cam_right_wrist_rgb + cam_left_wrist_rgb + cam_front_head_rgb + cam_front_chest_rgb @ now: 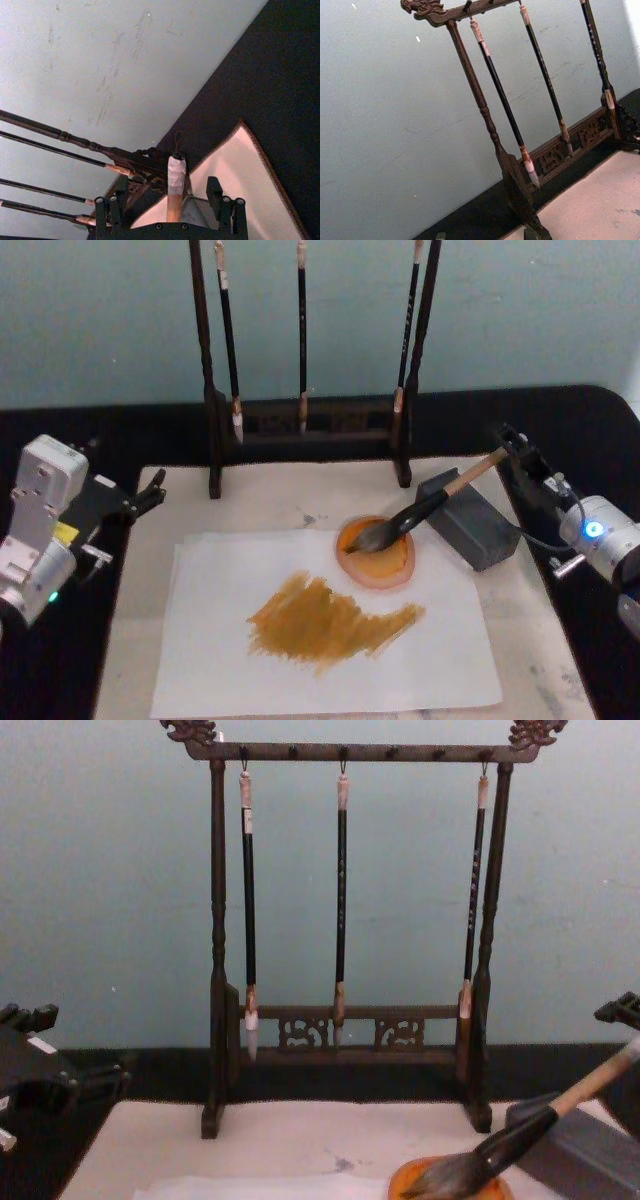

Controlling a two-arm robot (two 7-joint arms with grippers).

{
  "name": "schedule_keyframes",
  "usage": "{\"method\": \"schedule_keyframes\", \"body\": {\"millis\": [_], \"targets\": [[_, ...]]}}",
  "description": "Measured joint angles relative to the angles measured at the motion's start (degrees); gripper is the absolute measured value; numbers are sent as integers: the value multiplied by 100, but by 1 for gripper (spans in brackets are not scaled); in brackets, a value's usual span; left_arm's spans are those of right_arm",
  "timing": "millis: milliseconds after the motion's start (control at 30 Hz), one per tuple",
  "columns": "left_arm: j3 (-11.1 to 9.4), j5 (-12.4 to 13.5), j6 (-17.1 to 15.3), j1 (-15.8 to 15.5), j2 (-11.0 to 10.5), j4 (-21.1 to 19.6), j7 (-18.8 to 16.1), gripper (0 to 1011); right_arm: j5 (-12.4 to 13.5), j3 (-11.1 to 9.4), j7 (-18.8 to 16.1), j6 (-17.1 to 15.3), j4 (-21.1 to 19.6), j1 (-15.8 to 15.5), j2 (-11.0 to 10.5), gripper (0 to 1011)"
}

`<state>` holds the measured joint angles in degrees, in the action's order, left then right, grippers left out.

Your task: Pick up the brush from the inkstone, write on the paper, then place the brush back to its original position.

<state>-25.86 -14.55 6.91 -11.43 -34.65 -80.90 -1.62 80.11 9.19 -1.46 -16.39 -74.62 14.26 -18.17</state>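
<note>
Right gripper (167, 202) sits at two o'clock from the orange dish (390, 572), jaws spread either side of the brush (420, 512) handle. Tuft rests in the dish, at two o'clock on the paper (300, 670), shaft propped on the grey block (478, 528); left gripper (150, 492) parked at nine o'clock

No readable text, labels, brands, numbers or signs anywhere.
</note>
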Motion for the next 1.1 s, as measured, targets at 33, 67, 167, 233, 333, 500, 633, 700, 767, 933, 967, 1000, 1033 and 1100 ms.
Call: {"method": "schedule_keyframes", "body": {"millis": [33,67,167,233,333,500,633,700,767,933,967,1000,1033,1100], "targets": [[0,0,0,0,0,0,0,1009,8,-2,44,-2,-58,-30,-24,1000],[0,0,0,0,0,0,0,1010,15,-3,156,2,-238,-122,-102,1000],[0,1,0,0,0,0,0,1010,-61,-1,423,73,-653,-341,-303,1000],[0,0,0,0,0,0,0,1010,-286,31,595,225,-1003,-535,-503,1000],[0,0,0,0,0,0,0,1010,-752,96,711,574,-1468,-775,-779,1000],[0,0,0,0,0,0,0,1010,-1994,274,786,1362,-2093,-1073,-1162,1000],[0,0,0,0,0,0,0,1010,-3232,520,877,1954,-2413,-1196,-1374,1000],[0,0,0,0,0,0,0,1010,-3886,675,894,2219,-2512,-1236,-1459,1000],[0,1,0,0,0,0,0,1010,-4422,839,901,2406,-2541,-1261,-1514,1000],[0,0,0,0,0,0,0,1010,-5637,1193,1140,2765,-2439,-1344,-1529,1000],[0,0,0,0,0,0,0,1010,-5884,1264,1233,2814,-2378,-1403,-1493,1000],[0,0,0,0,0,0,0,1010,-5884,1264,1233,2814,-2378,-1403,-1493,1000],[0,0,0,0,0,0,0,1010,-6049,1317,1293,2846,-2325,-1462,-1452,1000],[0,0,0,0,0,0,0,1010,-6157,1373,1320,2875,-2245,-1548,-1387,1000]]}}
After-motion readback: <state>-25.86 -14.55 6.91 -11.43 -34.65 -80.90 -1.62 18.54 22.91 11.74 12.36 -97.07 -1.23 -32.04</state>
